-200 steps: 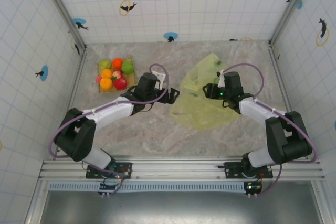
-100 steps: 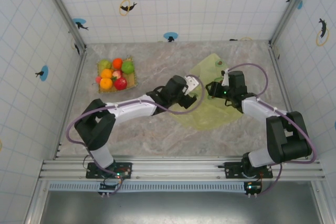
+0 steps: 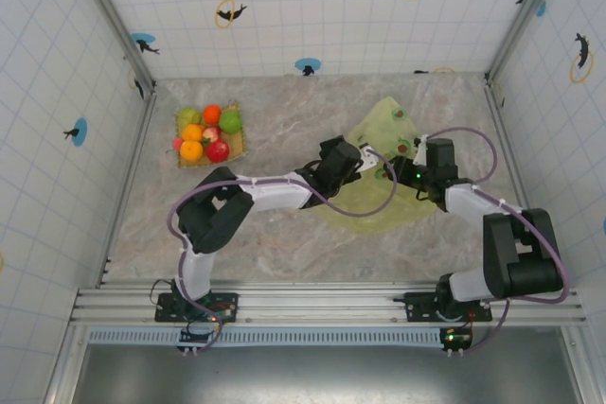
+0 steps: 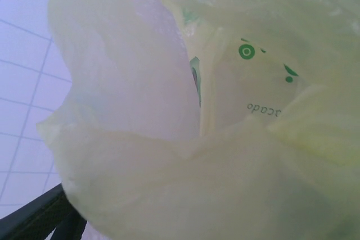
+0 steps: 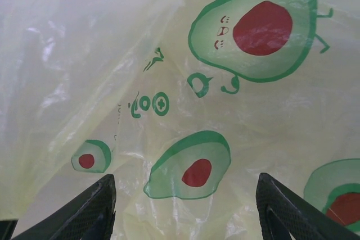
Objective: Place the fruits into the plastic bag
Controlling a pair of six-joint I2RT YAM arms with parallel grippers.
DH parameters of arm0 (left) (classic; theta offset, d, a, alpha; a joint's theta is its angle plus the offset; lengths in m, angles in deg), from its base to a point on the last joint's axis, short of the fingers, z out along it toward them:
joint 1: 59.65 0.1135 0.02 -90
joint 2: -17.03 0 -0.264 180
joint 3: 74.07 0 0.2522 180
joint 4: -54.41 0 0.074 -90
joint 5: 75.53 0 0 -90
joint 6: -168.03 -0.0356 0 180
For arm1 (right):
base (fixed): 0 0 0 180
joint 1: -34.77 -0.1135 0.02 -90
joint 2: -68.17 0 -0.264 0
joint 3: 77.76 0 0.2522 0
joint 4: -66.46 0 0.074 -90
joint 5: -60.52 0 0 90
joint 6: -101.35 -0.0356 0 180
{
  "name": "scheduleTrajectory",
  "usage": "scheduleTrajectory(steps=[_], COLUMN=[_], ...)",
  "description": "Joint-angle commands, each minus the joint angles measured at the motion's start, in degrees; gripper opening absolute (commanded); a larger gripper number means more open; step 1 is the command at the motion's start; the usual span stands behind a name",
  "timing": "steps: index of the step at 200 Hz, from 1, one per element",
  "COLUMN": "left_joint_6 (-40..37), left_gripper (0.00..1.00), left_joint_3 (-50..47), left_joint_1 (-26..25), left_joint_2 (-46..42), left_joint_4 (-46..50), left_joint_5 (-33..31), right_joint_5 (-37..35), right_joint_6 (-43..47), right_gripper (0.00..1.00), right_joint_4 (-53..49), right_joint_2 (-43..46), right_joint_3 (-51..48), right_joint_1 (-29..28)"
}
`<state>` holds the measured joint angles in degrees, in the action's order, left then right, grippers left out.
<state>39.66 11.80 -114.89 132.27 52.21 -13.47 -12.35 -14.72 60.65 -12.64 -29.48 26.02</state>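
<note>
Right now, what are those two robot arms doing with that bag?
Both arms are working on the plastic bag. The left gripper and the right gripper meet at it, and the right one is open. The fruits sit piled on their mat at the far left, not picked up yet.

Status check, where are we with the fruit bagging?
Right gripper open against the plastic bag; left gripper at the bag too, grip hidden by plastic. Fruits on the mat, not yet bagged. Only the bag between the grippers.
</note>
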Motion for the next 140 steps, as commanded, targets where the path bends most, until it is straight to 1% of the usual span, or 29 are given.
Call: scheduleTrajectory(steps=[1, 18, 37, 47, 52, 57, 60, 108, 122, 126, 140], left_joint_6=[-3.0, 0.2, 6.2, 9.5, 11.0, 12.6, 13.5, 32.2, 38.4, 40.1, 45.9], left_gripper=[0.70, 0.54, 0.37, 0.26, 0.17, 0.04, 0.00, 0.00, 0.00, 0.00, 0.00], left_joint_3=[1.7, 2.3, 2.3, 2.3, 2.3, 2.4, 2.3, 0.5, -0.2, -0.3, -1.1], left_joint_1=[-0.5, -0.5, -0.3, -0.2, -0.2, -0.2, -0.2, -0.1, 0.3, 0.4, 1.4], left_joint_2=[1.1, 0.7, -0.5, -1.0, -1.3, -1.6, -1.7, -8.3, -10.6, -11.3, -13.4], left_joint_4=[-5.7, -5.3, -4.0, -2.9, -2.3, -1.8, -1.5, 6.1, 8.4, 9.0, 10.9], left_joint_5=[-2.0, -0.5, 2.0, 2.9, 3.1, 2.9, 2.7, 2.2, 3.4, 3.7, 6.2], right_joint_5=[1.3, 1.4, 0.9, 0.3, 0.1, 0.0, 0.0, 3.9, 4.4, 6.3, 7.1], right_joint_6=[-0.4, -0.3, 0.5, 1.3, 1.7, 2.1, 2.3, 3.4, 3.7, 3.8, 4.5], right_gripper=[0.67, 0.67, 0.66, 0.66, 0.66, 0.66, 0.66, 0.66, 0.66, 0.66, 0.66], right_joint_4=[1.5, 1.3, 0.7, 0.1, -0.2, -0.5, -0.5, 1.1, 1.2, 1.2, 1.2], right_joint_2=[1.5, 1.6, 2.4, 2.8, 3.0, 3.2, 3.4, 6.6, 7.7, 8.0, 9.1], right_joint_3=[-1.1, -1.0, -1.1, -1.0, -1.0, -1.0, -1.0, -2.7, -3.1, -3.2, -3.4], right_joint_1=[0.7, 1.1, 1.2, 1.2, 1.2, 1.2, 1.2, 0.1, -1.0, -1.3, -3.1])
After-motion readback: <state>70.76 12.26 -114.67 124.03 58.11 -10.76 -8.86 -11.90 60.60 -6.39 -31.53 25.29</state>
